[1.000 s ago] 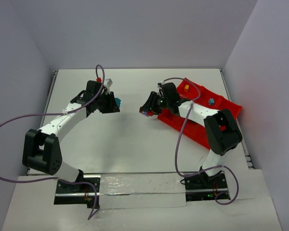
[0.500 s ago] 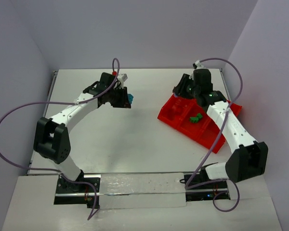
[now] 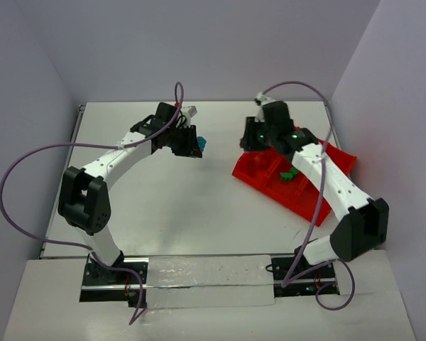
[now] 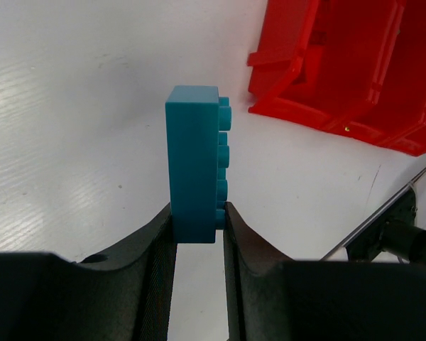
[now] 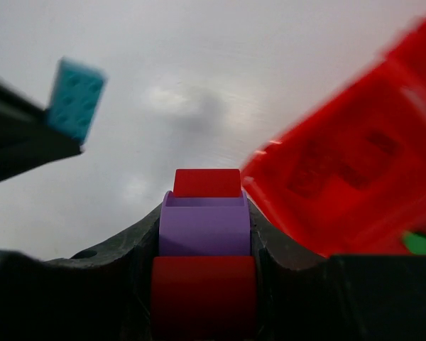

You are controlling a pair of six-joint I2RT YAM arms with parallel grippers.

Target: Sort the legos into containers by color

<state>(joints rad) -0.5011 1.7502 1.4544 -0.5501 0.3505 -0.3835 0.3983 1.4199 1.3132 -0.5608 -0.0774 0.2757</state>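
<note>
My left gripper (image 3: 193, 147) is shut on a teal-blue lego (image 4: 193, 167), which stands upright between the fingers, studs facing right, above the white table. In the top view this teal lego (image 3: 199, 144) hangs left of the red tray (image 3: 250, 170). My right gripper (image 3: 251, 137) is shut on a rounded purple lego (image 5: 205, 227) with red parts above and below it. It hovers by the tray's far left corner. Green legos (image 3: 290, 174) lie in a middle compartment. The right wrist view is blurred and shows the teal lego (image 5: 74, 98) at upper left.
The tray (image 4: 355, 64) lies slanted on the right half of the table, near the right wall. Grey walls close the back and both sides. Purple cables loop over both arms. A silver strip runs along the near edge by the arm bases.
My left gripper carried the teal lego rightward toward the tray. The right arm swung from the tray's left side to its far end, then shifted slightly left, grip unchanged.
</note>
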